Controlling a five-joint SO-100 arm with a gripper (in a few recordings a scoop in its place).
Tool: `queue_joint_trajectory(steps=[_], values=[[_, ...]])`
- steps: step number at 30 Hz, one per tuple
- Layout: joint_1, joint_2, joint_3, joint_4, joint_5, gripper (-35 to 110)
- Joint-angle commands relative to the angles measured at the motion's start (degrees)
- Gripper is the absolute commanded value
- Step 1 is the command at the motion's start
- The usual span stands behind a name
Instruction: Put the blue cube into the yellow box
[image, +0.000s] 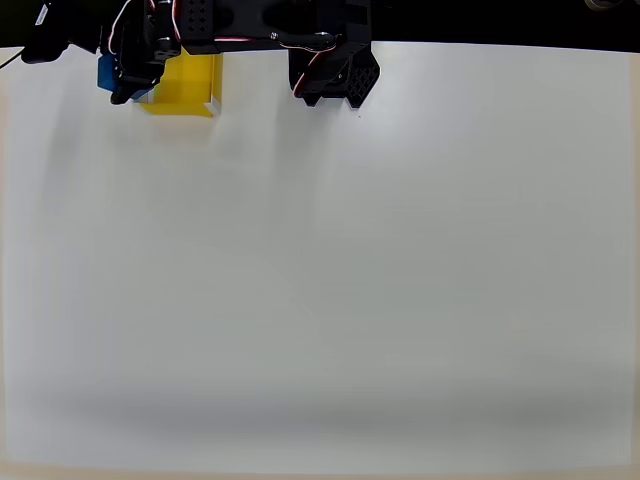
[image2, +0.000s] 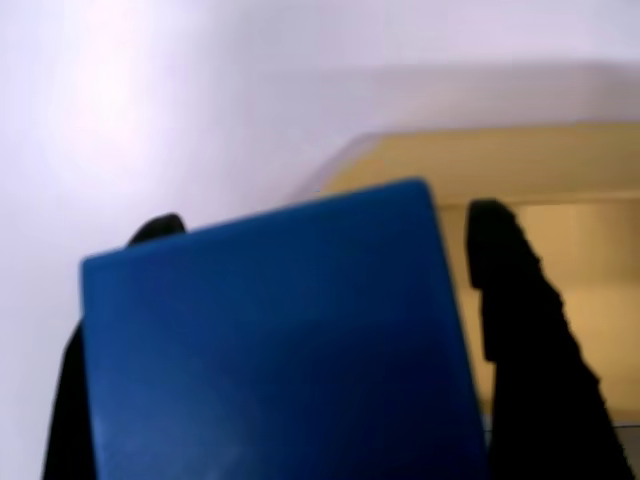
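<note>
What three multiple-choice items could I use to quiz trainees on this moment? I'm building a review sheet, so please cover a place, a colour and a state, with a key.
1. Where in the overhead view is the yellow box?
A. top left
B. bottom right
C. centre

2. What colour is the cube between the fingers?
A. red
B. blue
C. green

3. What is the gripper doing?
A. hanging open and bare
B. shut on the cube
C. pressing on the table

Key: 1 A, the box sits by the top edge at left. 2 B, the wrist view shows a blue face. 3 B, dark fingers flank the cube on both sides.
</note>
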Motion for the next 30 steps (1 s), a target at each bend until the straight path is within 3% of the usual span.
queue_joint_trajectory(steps=[1, 16, 30], values=[[2.9, 8.1, 0.4, 1.1, 0.1, 15], [4.9, 14.4, 17.9, -8.3, 0.7, 15], [7.9, 20.3, 24.1, -8.8, 0.7, 14]])
